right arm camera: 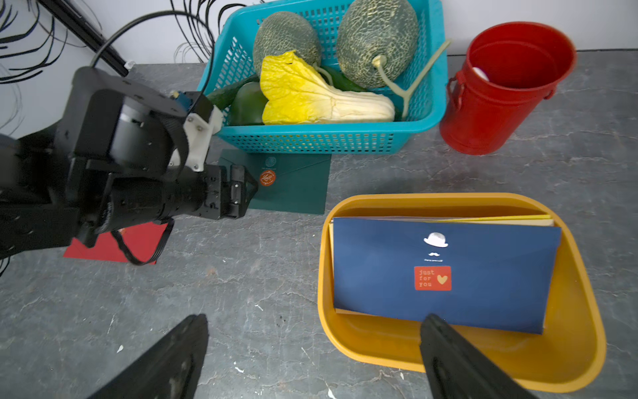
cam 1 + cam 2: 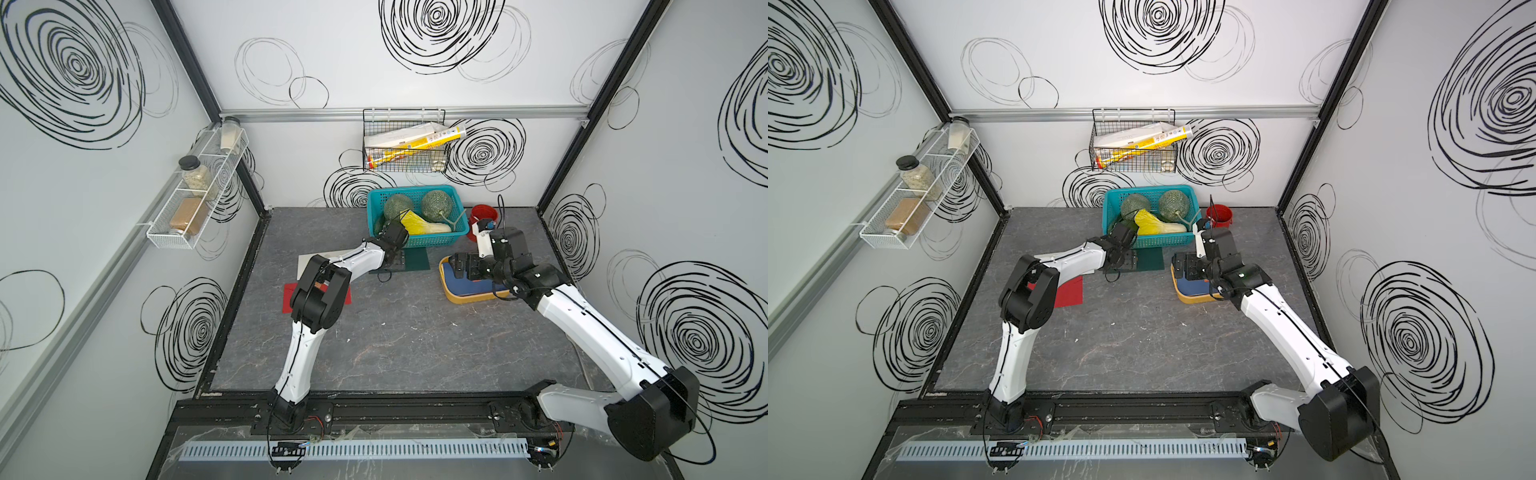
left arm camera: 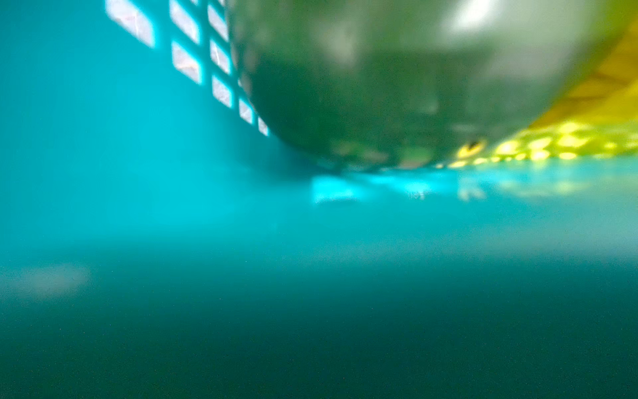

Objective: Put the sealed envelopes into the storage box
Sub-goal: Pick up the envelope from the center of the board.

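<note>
The orange-yellow storage box [image 1: 345, 345] sits at the right of the table, also in both top views [image 2: 469, 297] [image 2: 1192, 299]. A navy envelope [image 1: 483, 269] lies on top inside it, with yellow edges of others beneath. My right gripper [image 1: 314, 316] hovers open over the box's near-left rim, holding nothing. A dark green envelope [image 1: 297, 186] lies flat, partly under the teal basket. My left gripper [image 1: 241, 188] is down at its edge, jaws spread. A red envelope [image 1: 138, 241] and a white envelope [image 2: 305, 266] lie under the left arm.
The teal basket [image 1: 310, 138] of melons and cabbage stands at the back, filling the blurred left wrist view [image 3: 138, 138]. A red bucket [image 1: 500, 86] stands behind the box. A wire basket [image 2: 405, 141] hangs on the back wall, a jar shelf [image 2: 195, 195] on the left wall.
</note>
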{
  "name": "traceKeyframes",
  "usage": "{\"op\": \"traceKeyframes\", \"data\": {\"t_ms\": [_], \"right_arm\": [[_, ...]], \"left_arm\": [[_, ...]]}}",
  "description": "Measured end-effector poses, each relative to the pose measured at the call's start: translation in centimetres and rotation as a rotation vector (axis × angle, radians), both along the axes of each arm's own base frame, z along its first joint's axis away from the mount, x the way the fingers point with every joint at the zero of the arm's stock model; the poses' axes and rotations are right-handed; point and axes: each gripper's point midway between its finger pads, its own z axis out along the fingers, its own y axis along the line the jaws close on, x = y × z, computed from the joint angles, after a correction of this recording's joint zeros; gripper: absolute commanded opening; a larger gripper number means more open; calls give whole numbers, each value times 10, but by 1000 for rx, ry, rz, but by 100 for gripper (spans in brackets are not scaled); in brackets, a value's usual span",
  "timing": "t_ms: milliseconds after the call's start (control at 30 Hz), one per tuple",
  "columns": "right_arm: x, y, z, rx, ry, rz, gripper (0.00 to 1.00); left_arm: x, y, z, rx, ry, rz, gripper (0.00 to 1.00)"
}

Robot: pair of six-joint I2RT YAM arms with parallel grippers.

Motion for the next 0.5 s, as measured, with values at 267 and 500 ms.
{"op": "traceKeyframes", "data": {"t_ms": [267,500], "right_arm": [[-4,5,1,7,-1,12,100],[-4,4,1,7,-1,3,100]], "left_arm": [[-9,4,-6,-3,-49,10,88],[-52,25,-9,-14,-34,35,88]]}}
